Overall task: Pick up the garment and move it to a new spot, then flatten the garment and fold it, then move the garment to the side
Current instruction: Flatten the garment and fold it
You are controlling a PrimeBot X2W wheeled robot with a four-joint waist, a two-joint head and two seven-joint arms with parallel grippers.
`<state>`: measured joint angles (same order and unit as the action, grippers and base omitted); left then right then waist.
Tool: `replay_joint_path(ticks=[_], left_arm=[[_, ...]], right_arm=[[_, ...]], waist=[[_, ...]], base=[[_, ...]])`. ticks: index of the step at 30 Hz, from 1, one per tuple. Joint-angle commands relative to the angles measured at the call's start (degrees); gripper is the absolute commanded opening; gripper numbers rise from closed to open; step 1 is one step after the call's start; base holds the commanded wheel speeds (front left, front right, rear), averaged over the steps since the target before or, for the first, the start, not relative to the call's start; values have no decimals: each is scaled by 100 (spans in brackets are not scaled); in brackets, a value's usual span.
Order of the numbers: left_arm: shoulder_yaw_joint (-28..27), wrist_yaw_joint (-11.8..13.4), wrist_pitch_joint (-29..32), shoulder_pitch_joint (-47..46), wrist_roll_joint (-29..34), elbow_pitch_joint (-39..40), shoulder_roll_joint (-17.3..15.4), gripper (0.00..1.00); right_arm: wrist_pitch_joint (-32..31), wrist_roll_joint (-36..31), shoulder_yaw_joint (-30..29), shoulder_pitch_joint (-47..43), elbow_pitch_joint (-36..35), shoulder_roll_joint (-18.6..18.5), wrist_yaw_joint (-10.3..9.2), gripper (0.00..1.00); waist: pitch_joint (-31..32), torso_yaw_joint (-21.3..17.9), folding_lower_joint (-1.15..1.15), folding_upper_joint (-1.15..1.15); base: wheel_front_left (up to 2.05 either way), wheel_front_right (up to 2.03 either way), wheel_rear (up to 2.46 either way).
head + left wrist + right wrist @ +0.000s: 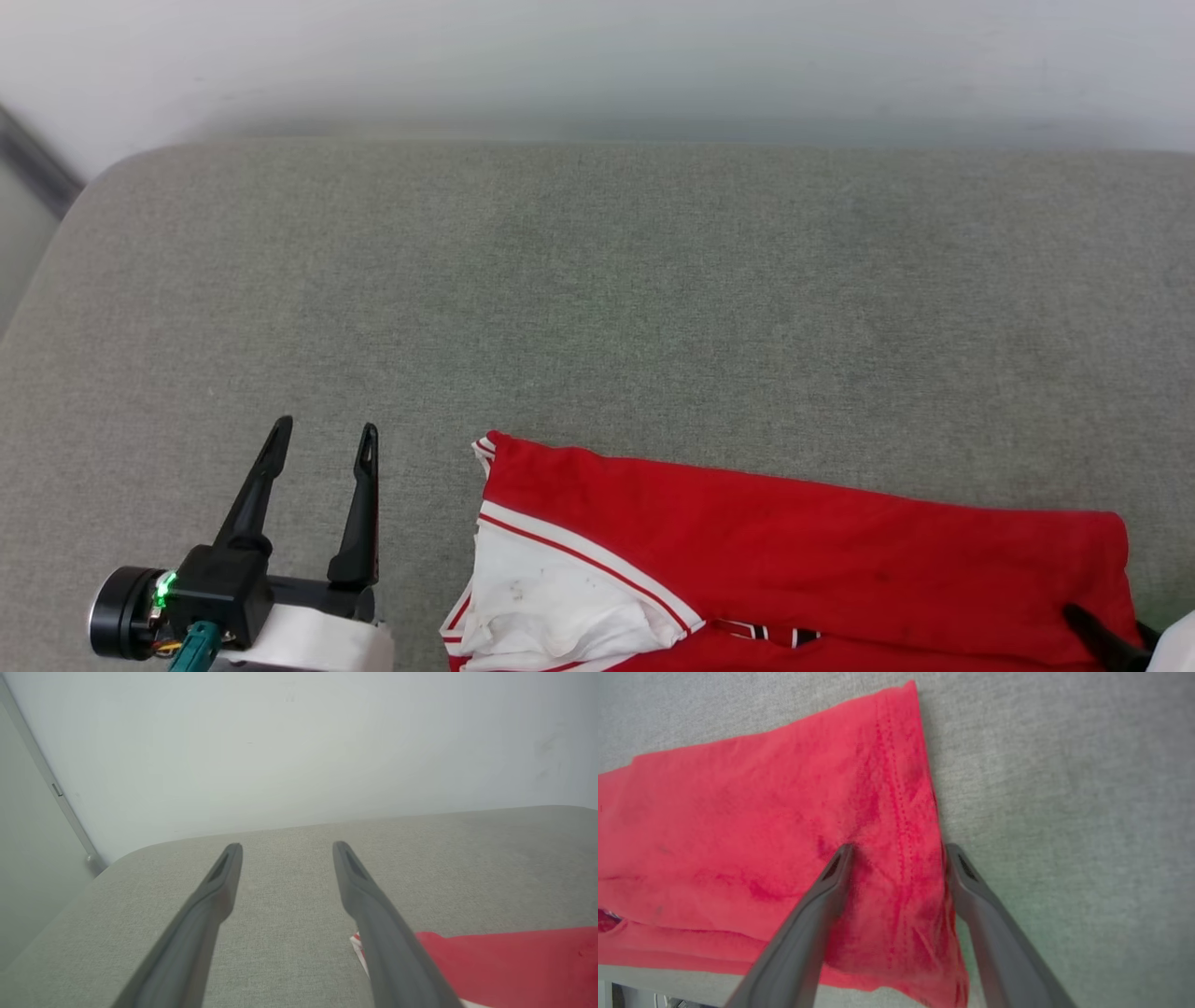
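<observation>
While the red jersey (pixel 794 532) lies flat on the grey fabric cushion (pixel 597 280), white sleeve (pixel 551 597) at its left end, the left tool (pixel 325 429) hangs spread wide just left of it. Wide too, the right tool (pixel 899 848) — fingers straddle the jersey's right hem edge, nothing gripped.

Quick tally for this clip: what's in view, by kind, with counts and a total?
Garment, red with white sleeve: 1
Claws: 2 (left claw and right claw, both open)
Grey cushioned surface: 1
Total: 4
</observation>
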<state>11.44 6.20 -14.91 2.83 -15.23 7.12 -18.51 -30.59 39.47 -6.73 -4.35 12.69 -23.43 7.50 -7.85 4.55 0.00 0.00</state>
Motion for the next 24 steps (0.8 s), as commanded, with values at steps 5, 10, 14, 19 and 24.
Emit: replay_joint_path(ticks=[5,10,14,19,24], left_arm=[[-242,-233,-38,-164,330,166,322,100],[-324,-440,-33,-234,607,210,527,100],[-377,-573,-34,-266,751,192,679,100],[-495,-712,-33,-214,859,130,794,100],[-647,-811,-33,-160,909,97,894,100]], right_arm=[[143,116,230,51,374,144,-2,100],[229,334,643,136,587,271,8,100],[317,573,1083,176,583,384,39,100],[540,781,1341,249,571,377,50,0],[925,772,1261,291,586,24,18,0]], waist=[[-170,89,0,0],[-295,156,0,0],[-348,190,0,0],[-299,171,0,0],[-178,93,0,0]], base=[[0,0,0],[0,0,0],[0,0,0],[0,0,0],[0,0,0]])
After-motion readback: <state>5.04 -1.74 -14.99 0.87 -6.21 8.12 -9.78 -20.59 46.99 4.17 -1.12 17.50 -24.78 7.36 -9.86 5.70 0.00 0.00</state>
